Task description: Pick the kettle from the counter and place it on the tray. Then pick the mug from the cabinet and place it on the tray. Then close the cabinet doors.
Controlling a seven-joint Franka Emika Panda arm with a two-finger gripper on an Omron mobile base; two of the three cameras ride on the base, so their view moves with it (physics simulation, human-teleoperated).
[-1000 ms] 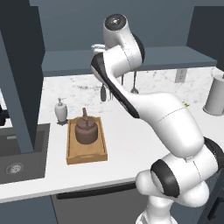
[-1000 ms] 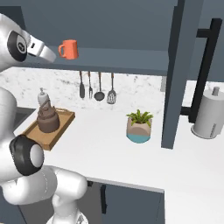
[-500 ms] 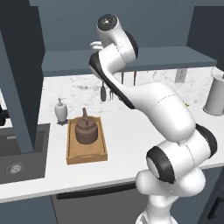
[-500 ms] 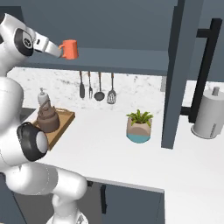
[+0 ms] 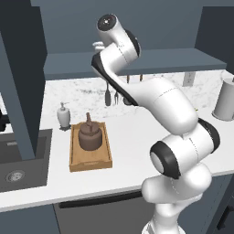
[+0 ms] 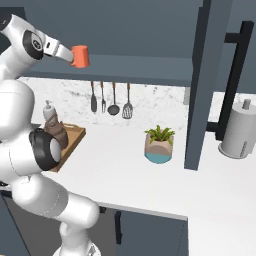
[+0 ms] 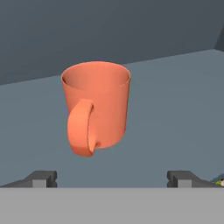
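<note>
Facing the orange mug (image 7: 96, 107) on the cabinet (image 6: 150, 67) shelf, your gripper (image 7: 112, 177) hangs just short of it, jaws spread wide and empty, while the kettle (image 5: 90, 135) sits in the tray (image 5: 90, 161) on the counter (image 5: 132, 141).

Ahead of the hand I see the mug (image 7: 96, 105), a bright orange cylinder standing upright on the slate-blue shelf of the cabinet (image 7: 175, 100), its open rim level and its looped side handle turned toward me, slightly left of the body's centre. The two dark fingertips (image 7: 41, 178) of the gripper (image 7: 112, 179) rise at the lower left and lower right, set wide apart, and I see the mug between and beyond them, touched by neither. Behind the mug, the cabinet's darker back wall meets the shelf along a slanted line.
</note>
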